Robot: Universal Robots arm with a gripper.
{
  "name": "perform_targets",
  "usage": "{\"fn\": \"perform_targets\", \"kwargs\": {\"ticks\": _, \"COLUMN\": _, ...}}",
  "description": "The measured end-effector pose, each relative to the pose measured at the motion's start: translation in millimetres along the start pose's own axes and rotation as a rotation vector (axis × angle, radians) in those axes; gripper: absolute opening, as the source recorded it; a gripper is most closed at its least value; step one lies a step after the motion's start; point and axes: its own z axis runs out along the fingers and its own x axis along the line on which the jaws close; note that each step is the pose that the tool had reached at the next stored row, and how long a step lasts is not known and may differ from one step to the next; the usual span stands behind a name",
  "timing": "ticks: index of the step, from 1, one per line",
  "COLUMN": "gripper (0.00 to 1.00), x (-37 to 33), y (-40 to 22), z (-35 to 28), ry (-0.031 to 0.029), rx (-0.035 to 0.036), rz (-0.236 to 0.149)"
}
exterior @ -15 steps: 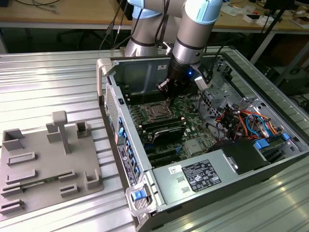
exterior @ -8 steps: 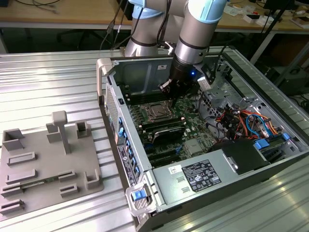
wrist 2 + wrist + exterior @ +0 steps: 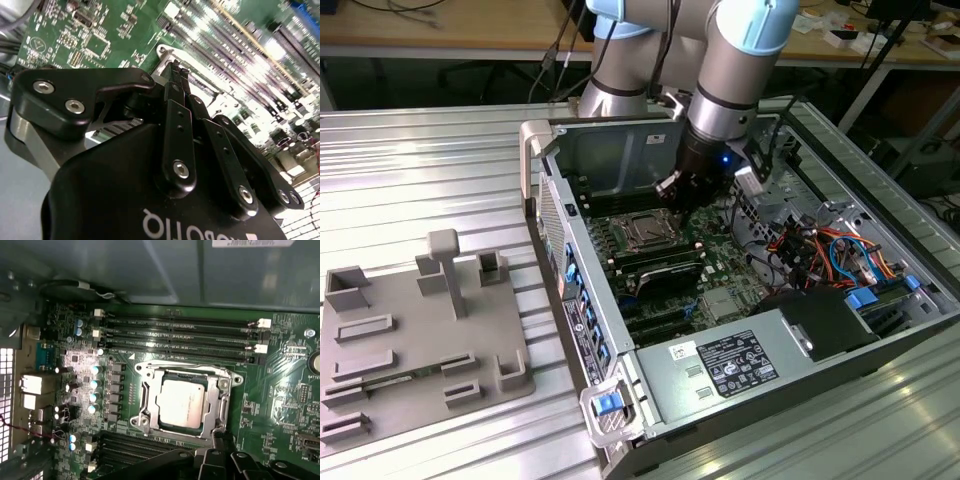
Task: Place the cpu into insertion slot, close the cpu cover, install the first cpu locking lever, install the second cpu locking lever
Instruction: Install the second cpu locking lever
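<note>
Exterior view: the arm's gripper (image 3: 682, 188) hangs inside the open computer case (image 3: 620, 150), just beside the insertion slot (image 3: 642, 232) on the green motherboard (image 3: 730, 265), toward the exterior view's right of it. A grey fixture tray (image 3: 410, 340) lies on the metal table (image 3: 440, 160), well apart from the case.

Second wrist view: the black finger linkages run forward and the fingertips (image 3: 176, 75) meet at a single point, so the jaws appear closed with nothing visible between them. They sit over the silvery corner of the socket frame (image 3: 162, 52).

First wrist view: the cpu (image 3: 183, 403) lies flat in the insertion slot (image 3: 150, 390), its pale metal top showing through the window of the cpu cover (image 3: 216, 399), which appears lowered around it. Long black memory slots (image 3: 180, 337) run beside the socket. The gripper (image 3: 215, 457) rests at the socket's edge; whether either locking lever is latched cannot be told.

Hazards, as judgement: an unlatched cover could spring up; a fingertip sliding off the thin lever could scrape nearby capacitors (image 3: 94, 385) or the board; uneven downward pressure could tilt the chip on its contacts.
</note>
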Motion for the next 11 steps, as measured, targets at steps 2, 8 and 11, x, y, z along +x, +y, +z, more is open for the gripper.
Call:
{"fn": "perform_targets", "kwargs": {"ticks": 2, "gripper": 0.11, "x": 0.3, "y": -3.1, "z": -0.2, "ry": 0.0002, "rx": 0.0015, "rz": 0.0}}
{"fn": "perform_targets", "kwargs": {"ticks": 8, "gripper": 0.11, "x": 1.5, "y": -7.4, "z": -0.1, "ry": 0.0004, "rx": 0.0029, "rz": 0.0}}
{"fn": "perform_targets", "kwargs": {"ticks": 11, "gripper": 0.11, "x": 4.3, "y": -7.6, "z": -0.1, "ry": 0.0004, "rx": 0.0029, "rz": 0.0}}
